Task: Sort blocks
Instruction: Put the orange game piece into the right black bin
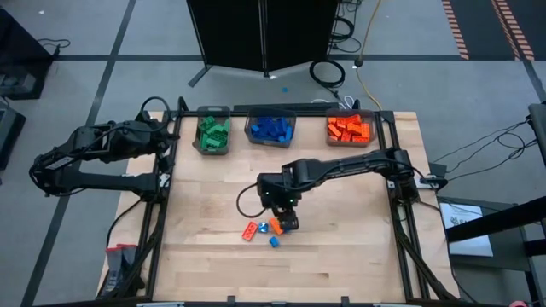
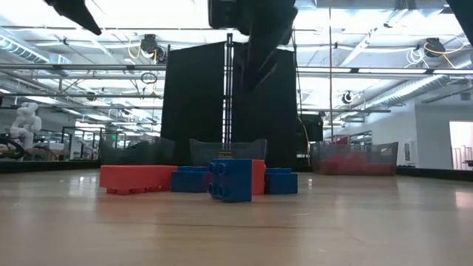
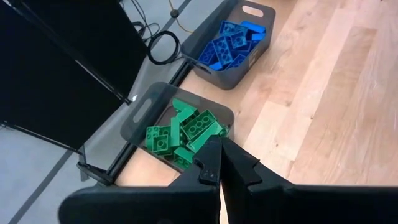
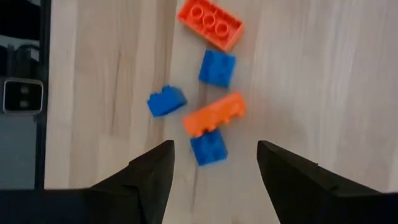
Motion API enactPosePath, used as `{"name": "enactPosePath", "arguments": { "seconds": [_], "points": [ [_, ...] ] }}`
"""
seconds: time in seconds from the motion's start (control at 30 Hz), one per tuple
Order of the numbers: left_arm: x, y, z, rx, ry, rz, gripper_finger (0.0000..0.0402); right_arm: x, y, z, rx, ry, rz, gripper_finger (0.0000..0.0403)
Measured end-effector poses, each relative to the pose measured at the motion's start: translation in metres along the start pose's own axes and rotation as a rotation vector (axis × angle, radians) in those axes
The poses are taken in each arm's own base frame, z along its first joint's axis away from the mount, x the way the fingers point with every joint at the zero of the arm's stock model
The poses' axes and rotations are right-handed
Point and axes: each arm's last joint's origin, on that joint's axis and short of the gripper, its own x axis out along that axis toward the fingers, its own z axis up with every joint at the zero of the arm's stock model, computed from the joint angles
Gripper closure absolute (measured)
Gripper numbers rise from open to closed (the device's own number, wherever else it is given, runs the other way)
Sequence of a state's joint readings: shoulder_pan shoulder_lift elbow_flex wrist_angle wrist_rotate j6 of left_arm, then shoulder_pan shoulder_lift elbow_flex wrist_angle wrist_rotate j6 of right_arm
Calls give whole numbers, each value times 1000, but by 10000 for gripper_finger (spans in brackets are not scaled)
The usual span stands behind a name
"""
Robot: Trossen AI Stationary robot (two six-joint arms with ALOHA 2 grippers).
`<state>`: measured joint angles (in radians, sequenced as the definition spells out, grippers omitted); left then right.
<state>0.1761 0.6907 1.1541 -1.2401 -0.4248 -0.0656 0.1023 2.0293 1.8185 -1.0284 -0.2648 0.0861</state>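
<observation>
From above, the table [image 1: 341, 264] carried three bins along its far edge: the green bin [image 1: 212, 134] on the left, the blue bin [image 1: 271, 129] in the middle and the orange bin [image 1: 350, 130] on the right, each holding bricks of its own colour. The right gripper [image 1: 285, 222] hung over the middle of the table, just above a small cluster of loose bricks [image 1: 264, 230] in orange and blue. The left gripper [image 1: 167, 136] waited at the table's left edge, beside the green bin.

At table height, the loose bricks sat together on the wood: a long orange brick [image 2: 137, 179] on the left, a blue brick [image 2: 231, 179] nearest the camera and more blue and orange behind it. The dark arm came down from above them.

The left wrist camera showed the left gripper's fingers [image 3: 211, 163] pressed together, empty, with the green and blue bins beyond them.

The right wrist camera showed the right gripper's fingers [image 4: 152, 171] spread apart and holding nothing. Beyond them lay five bricks: an upside-down orange brick [image 4: 209, 23], a tilted orange brick [image 4: 214, 115] and three small blue ones [image 4: 217, 67], one of which touched the tilted orange brick.
</observation>
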Motion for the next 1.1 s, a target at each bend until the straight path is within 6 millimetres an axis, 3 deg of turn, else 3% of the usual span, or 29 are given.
{"name": "enactPosePath", "arguments": {
  "seconds": [0.37, 0.57, 0.73, 1.1],
  "points": [
    [0, 0, -4, 9, 37, 2, 402, 27, 1, 7, 190, -180, -4, 179],
    [0, 0, -4, 40, 40, 1, 402, 38, 3, 0, 408, -175, -191, 179],
    [0, 0, -4, 83, 39, -3, 402, 49, 13, -1, 538, -203, -222, 179],
    [0, 0, -4, 143, 38, -6, 402, 84, 29, -9, 648, -167, -281, 179]
  ]
}}
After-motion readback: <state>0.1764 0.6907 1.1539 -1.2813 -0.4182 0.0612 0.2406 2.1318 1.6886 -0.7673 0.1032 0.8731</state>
